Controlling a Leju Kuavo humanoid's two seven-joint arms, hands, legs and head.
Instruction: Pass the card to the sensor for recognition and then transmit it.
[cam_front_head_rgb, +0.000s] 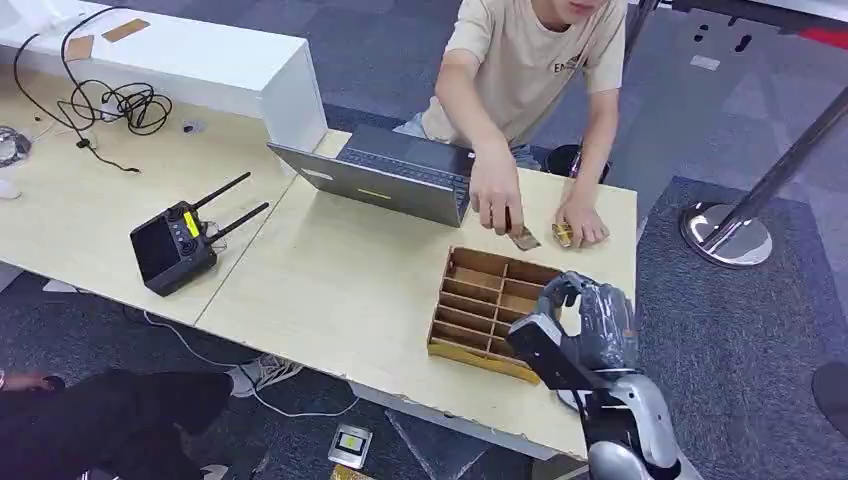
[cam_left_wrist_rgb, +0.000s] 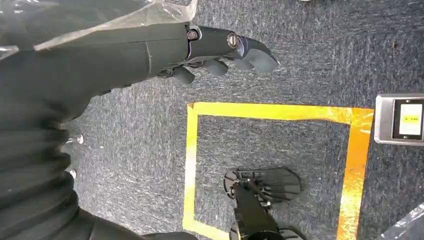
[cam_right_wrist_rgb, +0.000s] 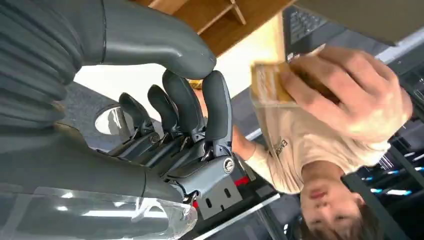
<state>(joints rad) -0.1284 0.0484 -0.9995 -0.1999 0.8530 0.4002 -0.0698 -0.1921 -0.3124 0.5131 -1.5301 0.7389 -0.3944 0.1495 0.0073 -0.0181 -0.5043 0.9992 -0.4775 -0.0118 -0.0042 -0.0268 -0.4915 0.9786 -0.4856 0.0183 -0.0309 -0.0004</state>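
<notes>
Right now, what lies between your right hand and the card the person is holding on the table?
In the head view, the wooden divider tray lies between the right hand and the card; beyond its far wall there is bare tabletop.

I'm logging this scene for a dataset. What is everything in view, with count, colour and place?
Cards: two, one brownish in the person's hand beside the laptop, one yellowish under their other hand.
Wooden divided tray: one, brown, near table edge.
Laptop: one, grey, open before the person.
Remote controller: one, black, two antennas, on the left table.
Cables: black, far left table.
Stanchion base: one, silver, on carpet.
Yellow tape square: one, on floor.
Person: one, beige shirt, behind table.
Right hand: grey, empty, over the tray.
Left hand: dark, empty, hanging above carpet.
</notes>
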